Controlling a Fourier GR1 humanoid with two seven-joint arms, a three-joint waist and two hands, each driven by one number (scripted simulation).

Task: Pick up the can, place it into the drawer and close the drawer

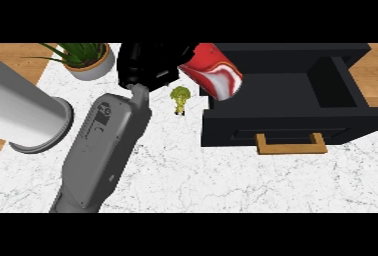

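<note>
The black fingers of the left hand (151,65) are curled round the far left end of the red and white metal can (215,72) and hide that end. How each finger lies on the can is lost in the hand's dark mass, but the can is plainly in its grasp. The can is tilted, its free end pointing toward the counter's near right. It hangs across the left wall of the open black drawer (280,131), partly over the drawer's hollow and partly over the counter beside it.

The drawer stands pulled out toward the near edge at the far right of the white marble counter (221,180). A pale wooden bar handle (291,145) sits on its front wall, and its dark inside shows nothing in the part that can be seen.

Just left of the drawer's front corner, below the hand, a small yellow-green figure-like object (179,97) stands on the counter. Behind the hand, at the far left corner, is a green spiky plant (81,51) in a round light-grey pot (94,69).

From the hand, the grey forearm (103,150) runs back to the near left edge. A broad grey cylinder (29,107) with a rimmed base stands upright at the left edge.
</note>
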